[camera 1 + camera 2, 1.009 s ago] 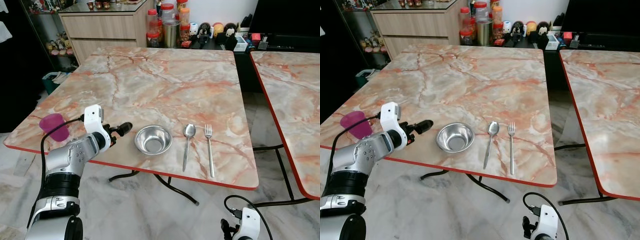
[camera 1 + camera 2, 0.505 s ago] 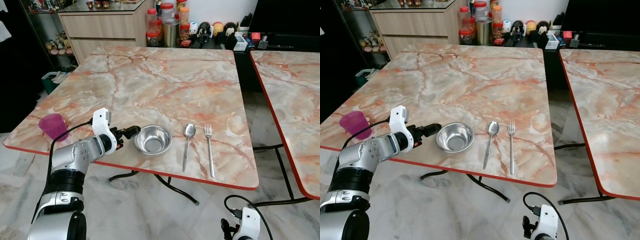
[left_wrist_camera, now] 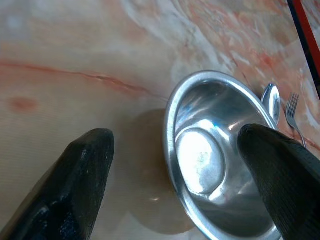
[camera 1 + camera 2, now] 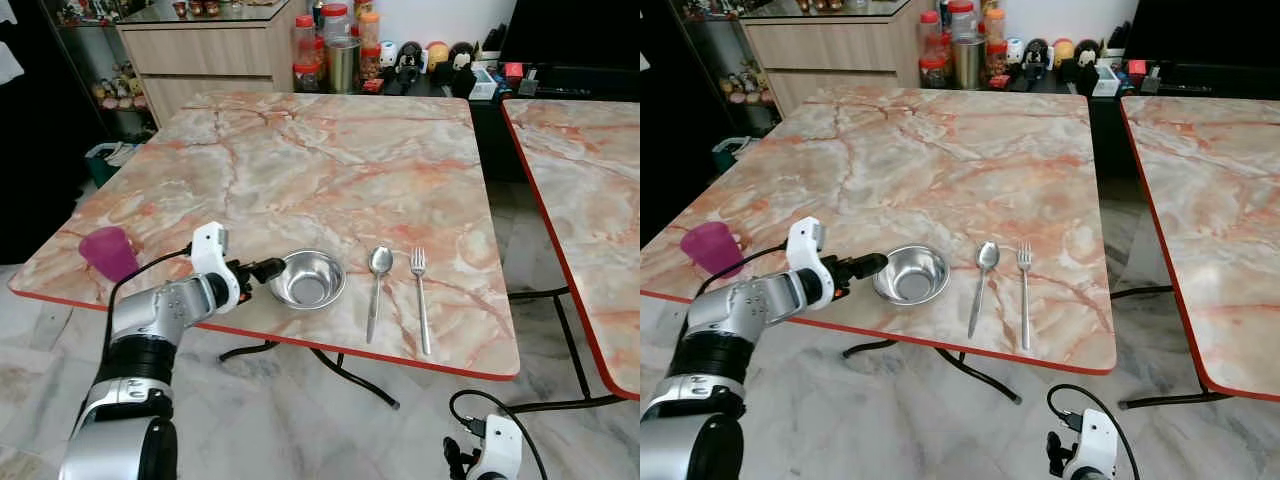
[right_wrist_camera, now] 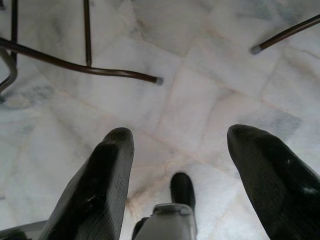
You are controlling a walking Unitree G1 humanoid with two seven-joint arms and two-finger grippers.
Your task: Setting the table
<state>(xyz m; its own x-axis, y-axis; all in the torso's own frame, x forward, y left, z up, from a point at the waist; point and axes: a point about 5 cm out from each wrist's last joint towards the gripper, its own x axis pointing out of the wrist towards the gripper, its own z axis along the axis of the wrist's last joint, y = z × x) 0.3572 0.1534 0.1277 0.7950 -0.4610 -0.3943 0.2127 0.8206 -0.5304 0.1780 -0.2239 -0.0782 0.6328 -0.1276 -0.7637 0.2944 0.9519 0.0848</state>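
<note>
**Bowl at near edge of desk, left gripper straddling its rim**

Bowl [image 4: 307, 279]: steel, upright, on the marble desk [image 4: 330, 170] close to the red near edge. Landmark = bowl.

- Spoon [image 4: 376, 290] just right of the bowl, handle pointing at the near edge, not touching it.
- Fork [image 4: 420, 298] right of the spoon, parallel to it, a small gap between them.
- Pink cup [image 4: 108, 253] well left of the bowl, upright, near the desk's left corner.
- Left gripper [image 4: 268, 270] at the bowl's left rim, arm reaching in low over the desk edge. In the left wrist view its fingers [image 3: 82, 177] are spread apart: one outside the bowl over the desk, the other over the bowl's inside. Rim sits between them. Not clamped; can't tell if either finger touches the metal.
- Right gripper [image 5: 177, 175] hangs idle low beside the robot, well below and right of the bowl, fingers apart, holding nothing, pointing at the tiled floor [image 5: 200, 90].
- Jars [image 4: 335, 45] and small figures on the cabinet beyond the desk's far edge.
- Second marble desk [image 4: 590, 190] off to the right of the bowl's desk.
</note>
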